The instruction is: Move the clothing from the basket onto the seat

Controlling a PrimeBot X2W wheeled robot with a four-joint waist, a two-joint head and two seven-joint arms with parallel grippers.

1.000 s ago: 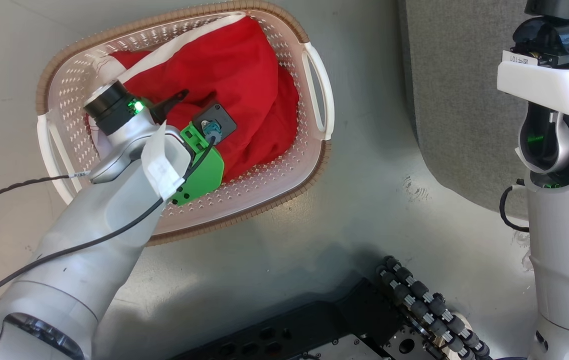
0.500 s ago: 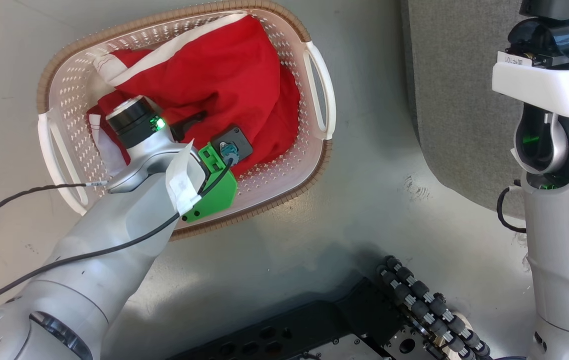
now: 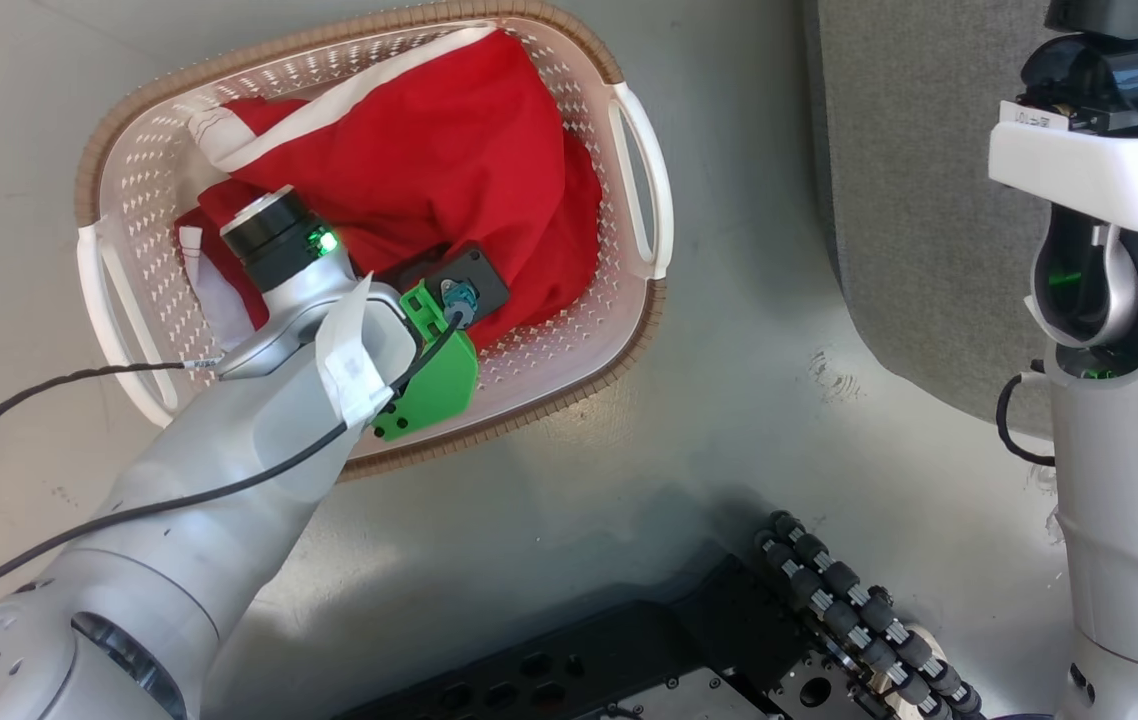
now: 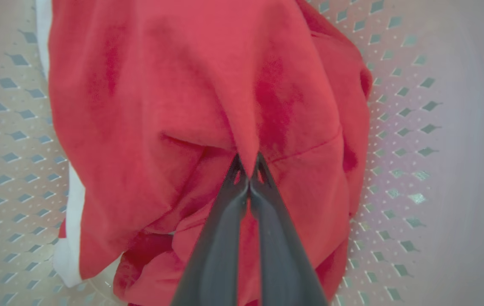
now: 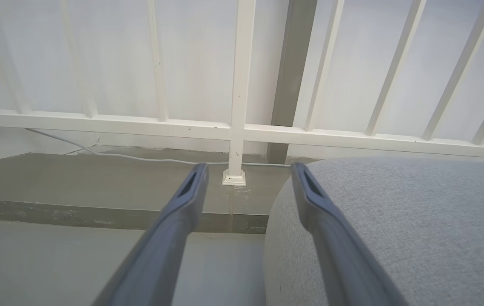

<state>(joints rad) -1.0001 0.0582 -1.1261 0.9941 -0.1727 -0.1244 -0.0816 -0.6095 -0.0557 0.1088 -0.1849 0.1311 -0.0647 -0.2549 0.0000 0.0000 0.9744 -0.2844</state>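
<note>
Red clothing [image 4: 161, 85], thin fold nipped by my left gripper [image 4: 248, 170], jaws closed; right gripper [image 5: 248, 170] agape, empty; risk: fold may slip, basket [image 4: 395, 127] may drag along

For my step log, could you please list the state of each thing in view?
red clothing: crumpled in the basket
basket: upright on the floor
left gripper: shut on a fold of the red clothing
right gripper: open, holding nothing
seat: no clothing on its visible part

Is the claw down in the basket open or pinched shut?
Shut: the left gripper has its tips together, pinching a fold of the clothing.
</note>
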